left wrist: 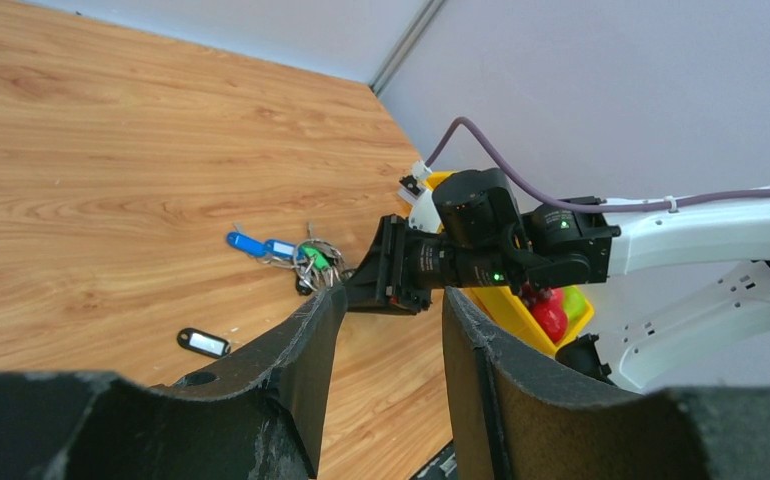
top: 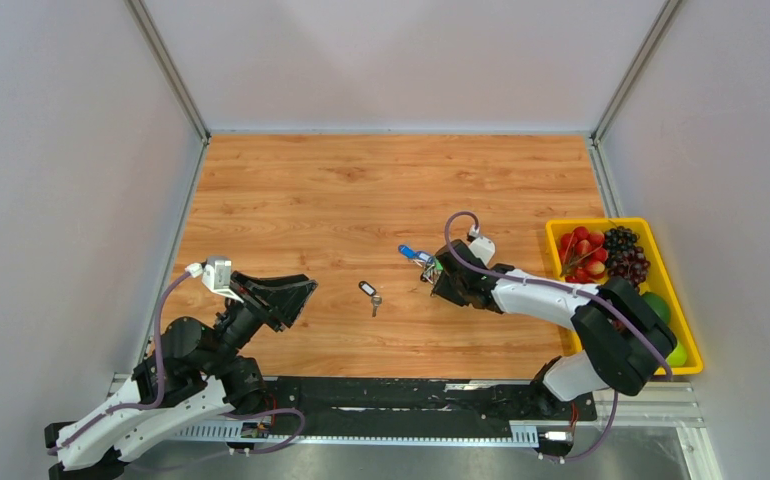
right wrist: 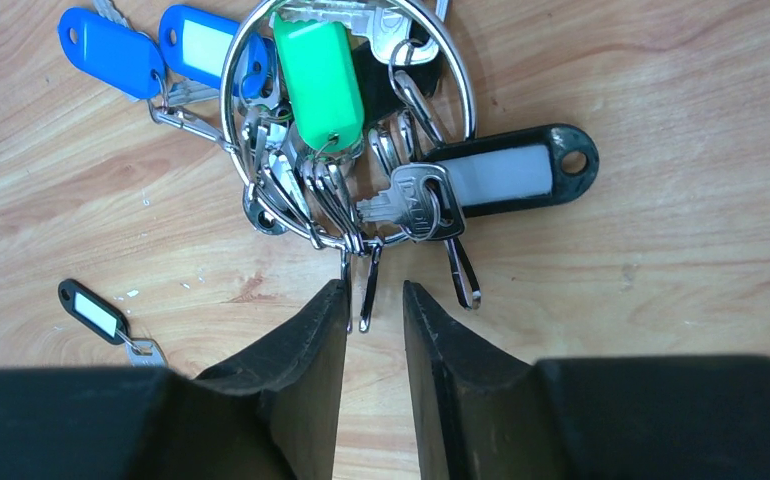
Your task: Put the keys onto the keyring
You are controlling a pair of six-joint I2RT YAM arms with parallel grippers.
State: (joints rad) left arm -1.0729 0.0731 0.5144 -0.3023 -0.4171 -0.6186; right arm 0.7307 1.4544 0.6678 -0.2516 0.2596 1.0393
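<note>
While the right gripper (top: 433,272) works at the keyring (top: 424,262) right of centre in the top view, one loose key (top: 369,293) with a black tag lies apart to its left, and the left gripper (top: 304,290) hovers beyond that, near its own base. From the left wrist, that gripper's jaws stand released and empty; they could come in to steady the ring. From the right wrist, the jaws are narrowly parted and clench nothing, with a thin wire end (right wrist: 369,290) at the ring's lower edge between them. Close squarely on that wire alone, clear of the green tag (right wrist: 318,75) and the hung keys (right wrist: 416,200), before lifting.
</note>
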